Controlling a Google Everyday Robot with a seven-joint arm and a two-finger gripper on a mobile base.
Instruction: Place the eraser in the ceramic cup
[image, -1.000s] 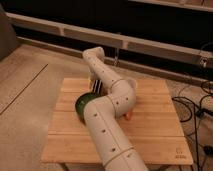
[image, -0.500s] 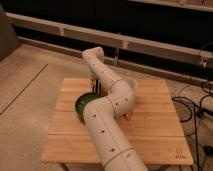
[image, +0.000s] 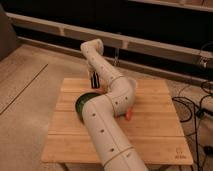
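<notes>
My gripper (image: 93, 81) hangs fingers-down from the white arm (image: 107, 125) at the far left part of the wooden table (image: 155, 131), just behind the green bowl (image: 82, 104). Its dark fingers are shut a little way above the tabletop. I cannot make out whether anything is between them. The eraser does not show, and the ceramic cup is hidden from this view, as the arm covers much of the table's middle.
A small orange object (image: 129, 114) lies on the table right of the arm. Cables (image: 198, 107) trail on the floor to the right. A dark wall with a rail (image: 150, 42) runs behind the table.
The fingers have closed at the far left of the table. The arm's upper joint appears a little higher than before.
</notes>
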